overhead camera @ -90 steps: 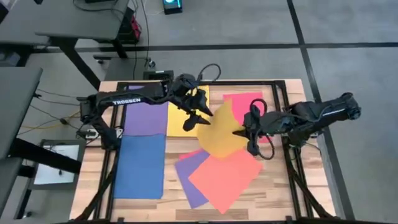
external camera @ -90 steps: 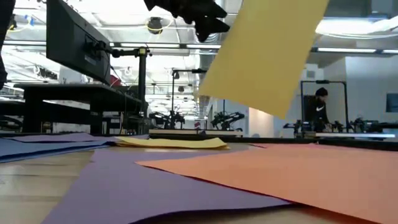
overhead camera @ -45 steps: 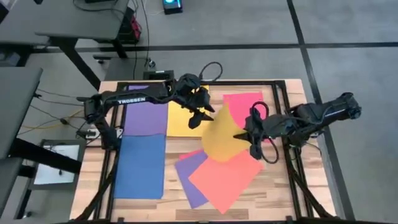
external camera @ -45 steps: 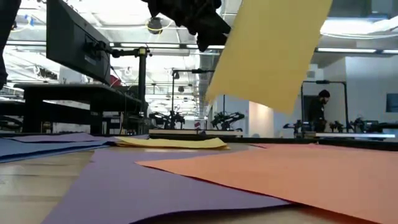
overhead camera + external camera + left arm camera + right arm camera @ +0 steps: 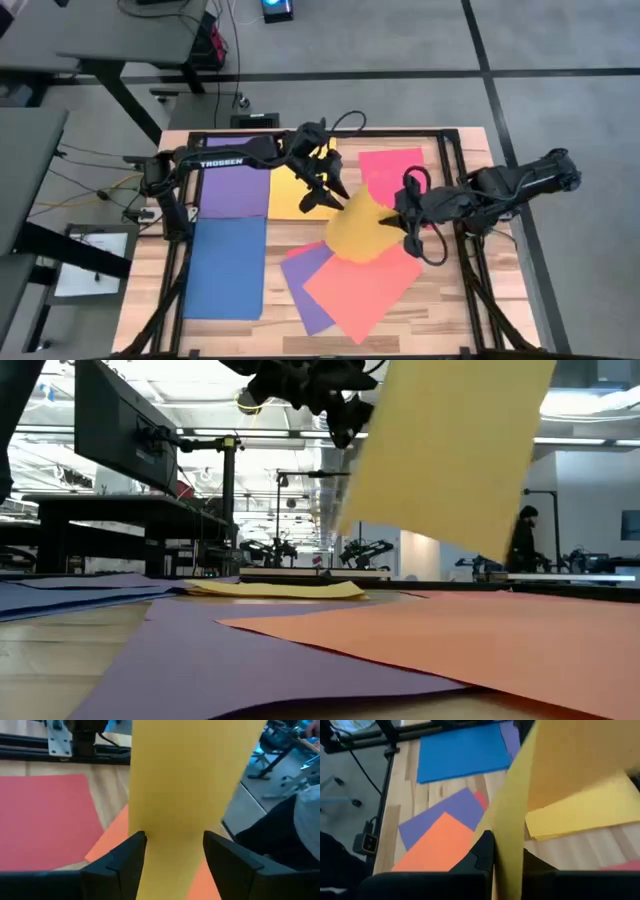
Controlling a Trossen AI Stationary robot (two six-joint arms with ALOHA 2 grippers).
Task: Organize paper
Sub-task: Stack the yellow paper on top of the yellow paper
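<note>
While right tool (image 5: pixel 398 216) pinches yellow sheet (image 5: pixel 362 225) edge, airborne.

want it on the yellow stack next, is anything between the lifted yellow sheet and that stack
Only the left gripper, open, hanging between the lifted yellow sheet and the yellow stack. The right gripper pinches the sheet's edge.

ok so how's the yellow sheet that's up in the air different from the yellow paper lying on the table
The lifted yellow sheet hangs tilted above the table, pinched by the right gripper, with the left gripper at its other edge. The flat yellow paper lies on the wood beside the purple sheet, untouched. Both are the same plain yellow.
</note>
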